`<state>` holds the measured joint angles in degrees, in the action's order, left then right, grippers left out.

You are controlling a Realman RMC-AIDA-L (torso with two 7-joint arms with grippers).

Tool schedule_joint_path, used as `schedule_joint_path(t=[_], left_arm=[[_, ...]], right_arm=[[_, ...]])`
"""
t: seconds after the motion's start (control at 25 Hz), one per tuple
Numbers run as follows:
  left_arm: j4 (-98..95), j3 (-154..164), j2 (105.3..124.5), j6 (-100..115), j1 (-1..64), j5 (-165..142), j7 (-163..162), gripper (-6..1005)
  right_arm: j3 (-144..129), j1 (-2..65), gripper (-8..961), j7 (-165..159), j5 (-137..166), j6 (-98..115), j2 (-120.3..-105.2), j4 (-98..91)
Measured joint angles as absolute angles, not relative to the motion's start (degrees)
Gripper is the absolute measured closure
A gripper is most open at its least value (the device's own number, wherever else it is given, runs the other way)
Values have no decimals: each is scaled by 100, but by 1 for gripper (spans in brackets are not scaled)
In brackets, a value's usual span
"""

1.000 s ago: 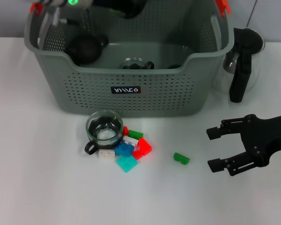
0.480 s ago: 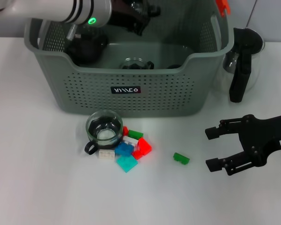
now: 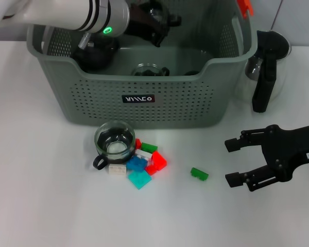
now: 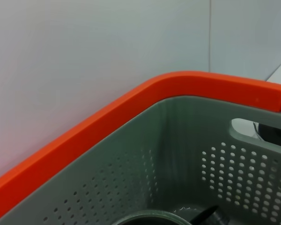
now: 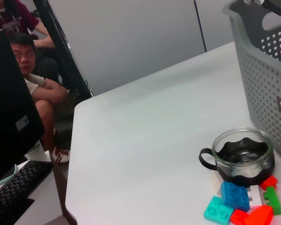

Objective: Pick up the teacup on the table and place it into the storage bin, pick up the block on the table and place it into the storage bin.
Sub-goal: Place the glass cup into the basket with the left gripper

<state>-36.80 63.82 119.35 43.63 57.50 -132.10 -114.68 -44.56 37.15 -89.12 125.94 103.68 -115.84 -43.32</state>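
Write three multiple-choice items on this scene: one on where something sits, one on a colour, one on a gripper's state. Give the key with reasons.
1. Where is the clear glass teacup with the black handle?
A. inside the bin
B. on the white table in front of the grey-green perforated storage bin
C. in the right gripper

2. What colour is the lone small block lying apart from the pile?
A. green
B. yellow
C. white

3. How is the right gripper?
A. shut on a block
B. shut on the teacup
C. open, holding nothing

Key: 1 B, the cup stands before the bin's front wall; 2 A, it is plainly green; 3 C, its fingers are spread over bare table beside the block.
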Motion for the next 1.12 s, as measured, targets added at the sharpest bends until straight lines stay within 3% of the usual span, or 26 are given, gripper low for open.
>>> schedule_joint_path(t=[0.48,1.04,1.12], left_arm=[[-3680,6610,11948,4357,5716,-13210,-11461,938],[-3802,6588,11981,4341,5659,-13210,-11461,740],[-3839,6585,11985,4343,5647,-13210,-11461,660]], right_arm=[[-4456,3698,7,-8912,12594,10292,-11584,-4322],[-4456,3692,6,-8912,12595,10274,-11584,-4324],[-4456,3687,6,-8912,12595,10274,-11584,-4324]])
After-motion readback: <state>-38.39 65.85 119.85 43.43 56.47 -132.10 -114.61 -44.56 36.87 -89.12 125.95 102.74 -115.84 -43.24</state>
